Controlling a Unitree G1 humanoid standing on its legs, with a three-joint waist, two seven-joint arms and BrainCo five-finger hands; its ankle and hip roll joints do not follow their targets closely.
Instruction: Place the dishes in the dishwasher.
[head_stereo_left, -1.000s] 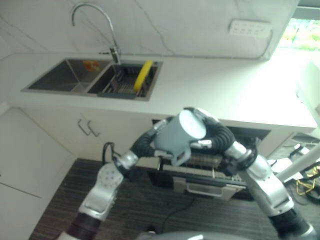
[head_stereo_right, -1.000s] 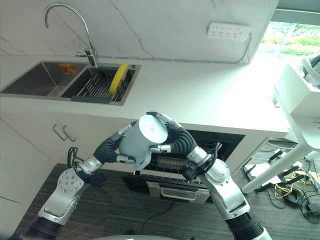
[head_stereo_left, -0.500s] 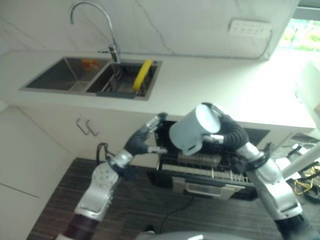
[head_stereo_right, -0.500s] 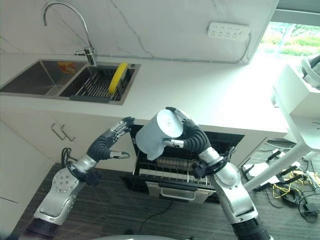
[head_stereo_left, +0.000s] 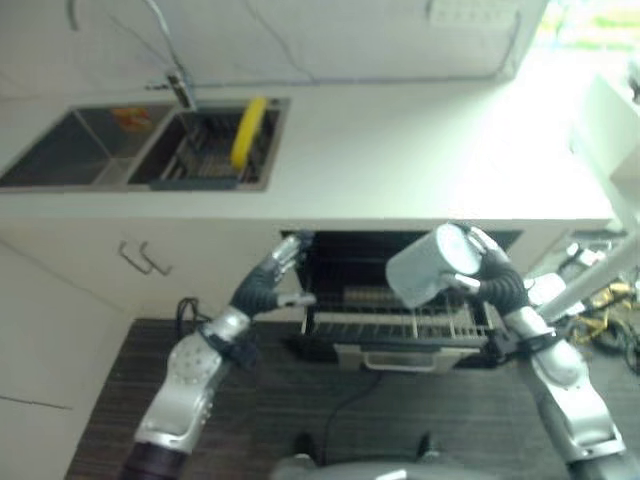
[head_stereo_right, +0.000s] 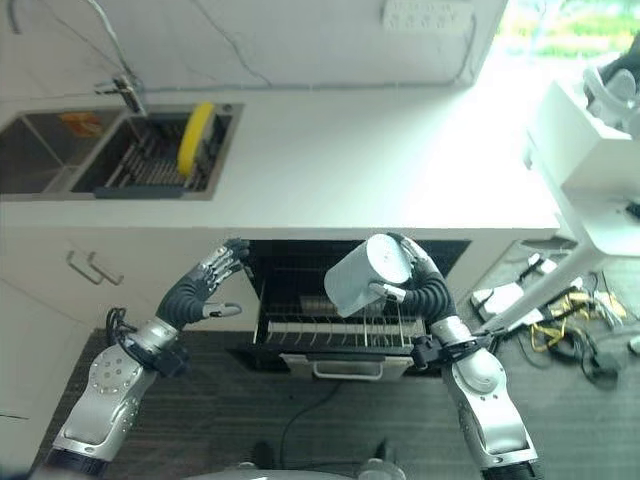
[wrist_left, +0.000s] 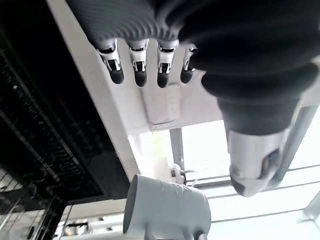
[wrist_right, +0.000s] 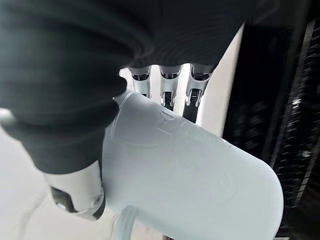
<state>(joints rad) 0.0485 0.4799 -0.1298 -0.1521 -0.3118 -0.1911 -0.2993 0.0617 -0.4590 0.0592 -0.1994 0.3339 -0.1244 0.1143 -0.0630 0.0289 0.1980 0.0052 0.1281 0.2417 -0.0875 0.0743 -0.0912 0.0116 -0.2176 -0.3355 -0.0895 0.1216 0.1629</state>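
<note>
A pale grey mug (head_stereo_right: 362, 278) lies tilted on its side in my right hand (head_stereo_right: 418, 285), whose fingers and thumb curl round its body (wrist_right: 190, 180). It hangs over the right part of the pulled-out wire rack (head_stereo_right: 340, 330) of the open dishwasher (head_stereo_right: 300, 265) under the counter. My left hand (head_stereo_right: 205, 290) is open with fingers spread, held empty beside the dishwasher's left edge, apart from the mug (wrist_left: 167, 207). A yellow plate (head_stereo_right: 196, 136) stands on edge in the sink's right basin (head_stereo_right: 150, 165).
The white counter (head_stereo_right: 380, 170) runs above the dishwasher. A faucet (head_stereo_right: 125, 90) rises behind the double sink. White cabinet doors with a handle (head_stereo_right: 85, 268) are to the left. A white stand and cables (head_stereo_right: 590, 340) crowd the floor at the right.
The camera has shifted, so the scene sits differently. My left hand let go of the mug and drew back left. My right hand carried the mug rightward and lower over the rack.
</note>
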